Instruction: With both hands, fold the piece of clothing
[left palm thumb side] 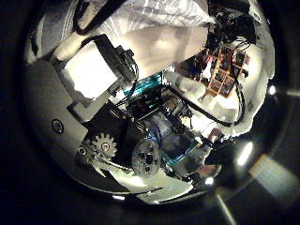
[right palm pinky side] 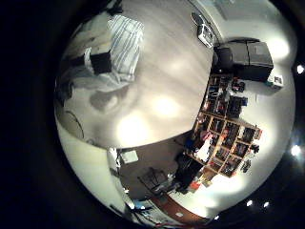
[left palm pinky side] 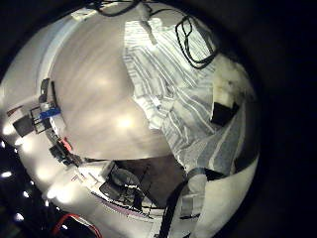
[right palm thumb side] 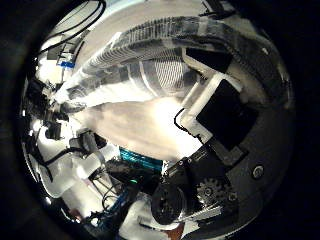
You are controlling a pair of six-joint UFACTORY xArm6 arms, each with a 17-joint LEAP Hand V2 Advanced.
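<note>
On the pale table [left palm pinky side: 99, 99], a striped shirt [left palm pinky side: 168, 89] lies bunched beside the left hand [left palm pinky side: 226, 99], near the right hand [right palm thumb side: 215, 110]; whether either grips cloth cannot be told. Folding looks under way; next, carry an edge across.

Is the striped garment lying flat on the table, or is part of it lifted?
Part lifted: the striped garment hangs in folds close to the right hand's palm, while its other end lies spread on the table. Whether the fingers grip it: cannot tell.

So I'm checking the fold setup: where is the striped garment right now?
The striped garment lies on the pale table, spread beside a hand in the left little finger side palm view; the right thumb side palm view shows it close up.
</note>
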